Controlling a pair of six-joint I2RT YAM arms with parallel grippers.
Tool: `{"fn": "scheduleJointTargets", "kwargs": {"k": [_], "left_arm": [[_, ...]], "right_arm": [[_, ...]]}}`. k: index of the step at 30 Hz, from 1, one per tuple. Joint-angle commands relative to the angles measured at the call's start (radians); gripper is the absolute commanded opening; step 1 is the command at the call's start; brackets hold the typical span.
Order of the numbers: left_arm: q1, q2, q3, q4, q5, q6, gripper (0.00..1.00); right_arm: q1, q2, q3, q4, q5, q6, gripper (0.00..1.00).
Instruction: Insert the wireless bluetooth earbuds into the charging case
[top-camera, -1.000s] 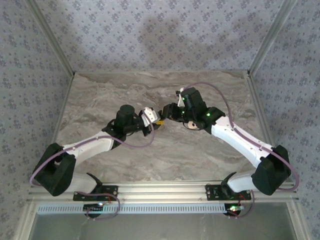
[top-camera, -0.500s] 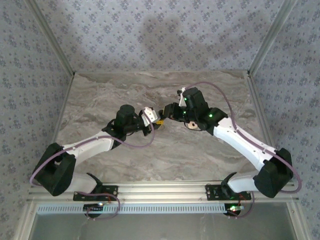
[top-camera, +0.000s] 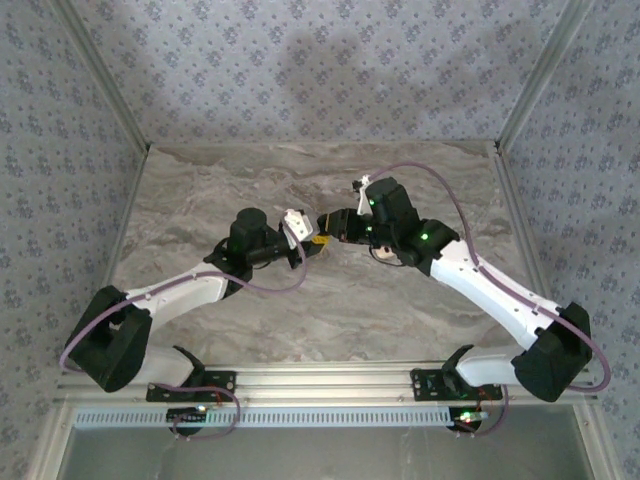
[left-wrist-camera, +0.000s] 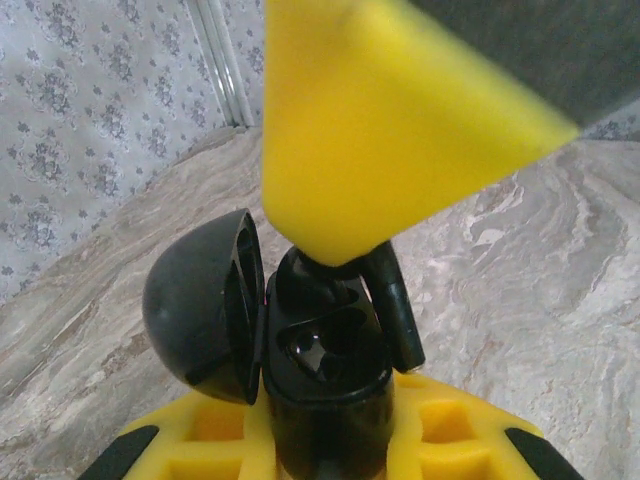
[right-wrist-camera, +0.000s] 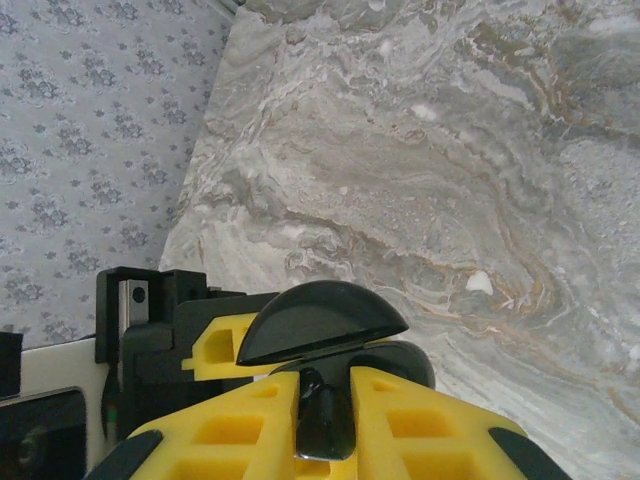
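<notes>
The left gripper (left-wrist-camera: 330, 445) is clamped on the open case (left-wrist-camera: 325, 350) — the right gripper (right-wrist-camera: 323, 390) pinches an earbud (right-wrist-camera: 322, 425) at it, its head hidden under the lid (right-wrist-camera: 320, 318).

Smooth black plastic charging case (left-wrist-camera: 325, 375) and earbud (left-wrist-camera: 398, 305) (slight sheen).

Earbud (right-wrist-camera: 322, 418) head hidden under the lid; charging case (left-wrist-camera: 325, 400) base cut off
</notes>
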Motion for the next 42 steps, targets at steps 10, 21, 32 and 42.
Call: {"fn": "scheduleJointTargets", "kwargs": {"k": [10, 21, 32, 42], "left_arm": [[-0.001, -0.012, 0.013, 0.054, 0.045, -0.042, 0.14], [-0.001, -0.018, 0.016, 0.067, 0.052, -0.060, 0.14], [0.005, -0.019, 0.015, 0.090, 0.048, -0.085, 0.14], [0.017, -0.022, 0.010, 0.120, 0.039, -0.111, 0.14]], "right_arm": [[0.021, -0.086, -0.003, 0.076, 0.114, -0.123, 0.21], [0.028, -0.043, 0.009, 0.074, 0.110, -0.145, 0.21], [0.033, -0.027, 0.004, 0.065, 0.090, -0.146, 0.21], [0.039, -0.041, 0.002, 0.026, 0.102, -0.157, 0.21]]}}
